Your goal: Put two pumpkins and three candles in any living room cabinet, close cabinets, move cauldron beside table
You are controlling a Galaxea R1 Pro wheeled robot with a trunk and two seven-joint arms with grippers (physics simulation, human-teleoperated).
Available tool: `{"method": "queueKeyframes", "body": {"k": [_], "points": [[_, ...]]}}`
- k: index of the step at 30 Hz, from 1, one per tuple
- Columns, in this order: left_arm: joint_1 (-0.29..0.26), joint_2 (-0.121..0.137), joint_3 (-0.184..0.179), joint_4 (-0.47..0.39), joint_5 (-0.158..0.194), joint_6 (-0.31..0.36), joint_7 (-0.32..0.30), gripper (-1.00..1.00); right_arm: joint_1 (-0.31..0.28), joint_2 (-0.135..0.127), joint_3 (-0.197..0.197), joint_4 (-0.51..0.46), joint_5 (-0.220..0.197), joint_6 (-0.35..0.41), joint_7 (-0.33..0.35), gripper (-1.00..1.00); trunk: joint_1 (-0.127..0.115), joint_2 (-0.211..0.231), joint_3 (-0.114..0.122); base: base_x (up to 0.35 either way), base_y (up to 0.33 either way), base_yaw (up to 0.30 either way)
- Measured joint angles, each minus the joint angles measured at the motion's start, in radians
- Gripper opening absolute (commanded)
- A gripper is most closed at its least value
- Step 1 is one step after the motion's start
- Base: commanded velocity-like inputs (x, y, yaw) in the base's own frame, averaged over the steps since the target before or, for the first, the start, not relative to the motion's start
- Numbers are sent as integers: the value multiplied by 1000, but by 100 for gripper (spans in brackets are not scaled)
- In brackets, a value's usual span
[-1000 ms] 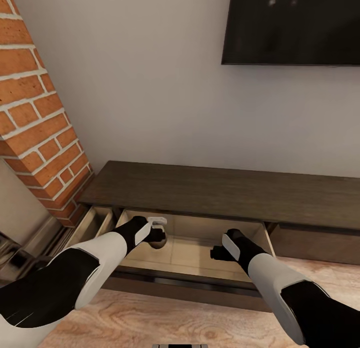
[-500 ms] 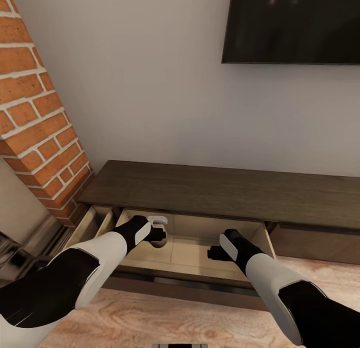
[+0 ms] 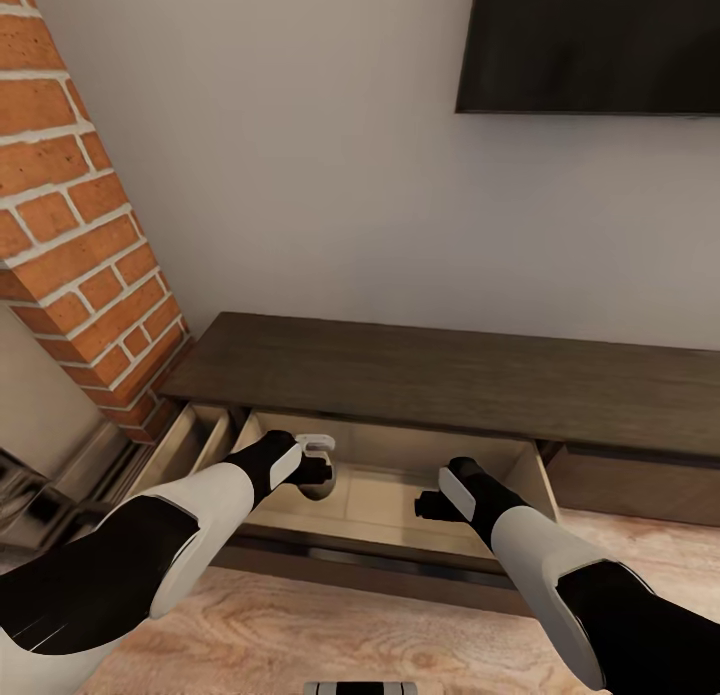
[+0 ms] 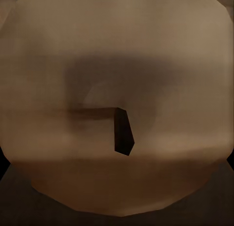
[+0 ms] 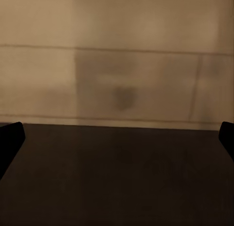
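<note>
The long dark brown cabinet (image 3: pixel 430 375) stands against the wall with a wide drawer (image 3: pixel 385 505) pulled out, its inside pale. My left gripper (image 3: pixel 322 467) hangs over the drawer's left part, shut on a tan-grey candle (image 3: pixel 318 488) that pokes out below it. In the left wrist view the candle's round top (image 4: pixel 117 55) sits very close, with its dark wick (image 4: pixel 123 133). My right gripper (image 3: pixel 425 503) is over the drawer's right part, open and empty; its fingertips (image 5: pixel 9 141) stand far apart above the dark drawer front (image 5: pixel 117 177).
A narrower drawer (image 3: pixel 190 440) at the cabinet's left end also stands open. A red brick column (image 3: pixel 80 225) rises at the left. A black TV (image 3: pixel 600 45) hangs on the wall above. Light wooden floor (image 3: pixel 300 635) lies in front.
The head view has shifted slightly, so the TV sits higher and further right. Both arms hold nearly the same spots over the open drawer.
</note>
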Motion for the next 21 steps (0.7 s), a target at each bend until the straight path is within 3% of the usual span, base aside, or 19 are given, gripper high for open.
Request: {"method": "queueKeyframes", "body": {"k": [15,21], "points": [[0,0,0,0,0,-1,0,-100,0,0,-4,0,-1,0,0,100,0,0,-24,0,0,54],[0,0,-1,0,0,1,0,-100,0,0,0,0,-2,0,0,100,23,-42,-47,0,0,1]]}}
